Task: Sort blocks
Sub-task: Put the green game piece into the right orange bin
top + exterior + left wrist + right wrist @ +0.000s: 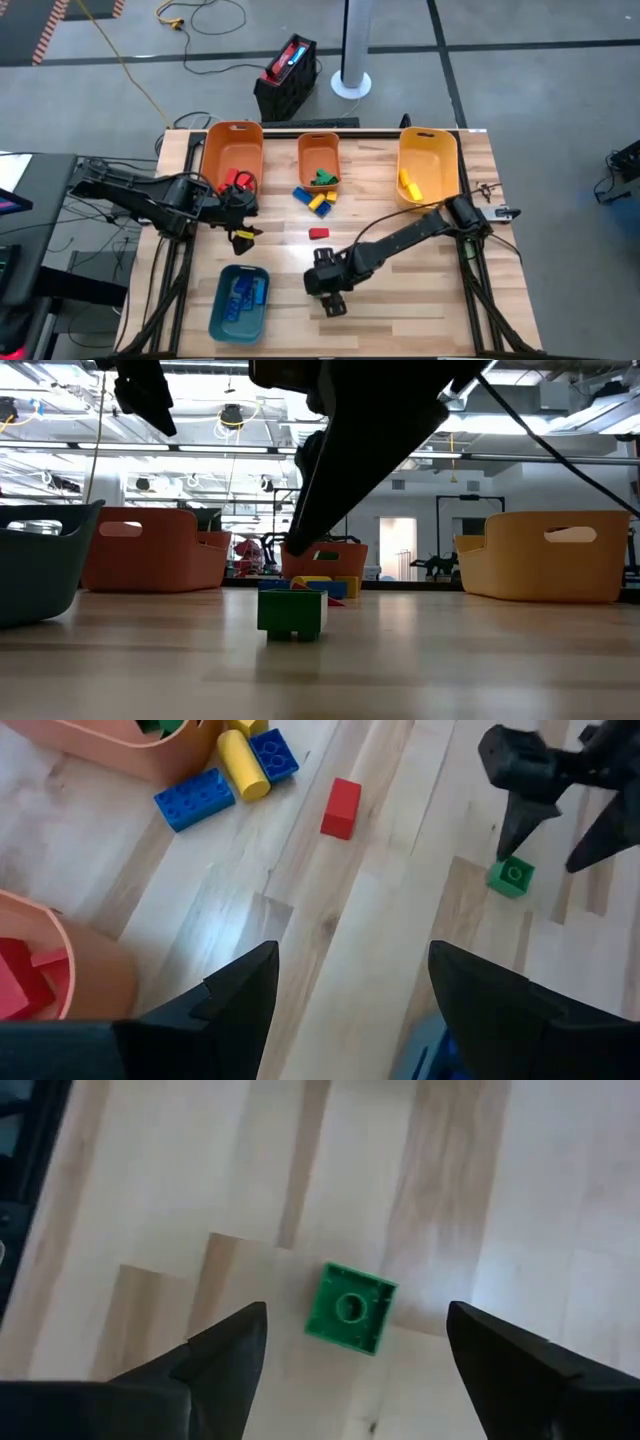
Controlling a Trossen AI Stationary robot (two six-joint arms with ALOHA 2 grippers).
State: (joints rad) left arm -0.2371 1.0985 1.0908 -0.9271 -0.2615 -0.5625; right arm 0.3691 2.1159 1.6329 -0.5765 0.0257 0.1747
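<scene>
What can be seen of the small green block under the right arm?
The green block is a small square toy brick of glossy plastic. In the right wrist view its hollow underside with one round tube faces up, so it lies upside down. It rests alone on the wooden table, below the right gripper, whose jaws stand open without touching it.

Robotics lab or industrial test hall: wooden table (400,270) on bare grey concrete floor (520,70) with hazard-striped tape (50,30), loose yellow cable (120,60), black equipment case (285,75), white pole base (351,84); exposed ceiling lights and pipes (200,420) behind
</scene>
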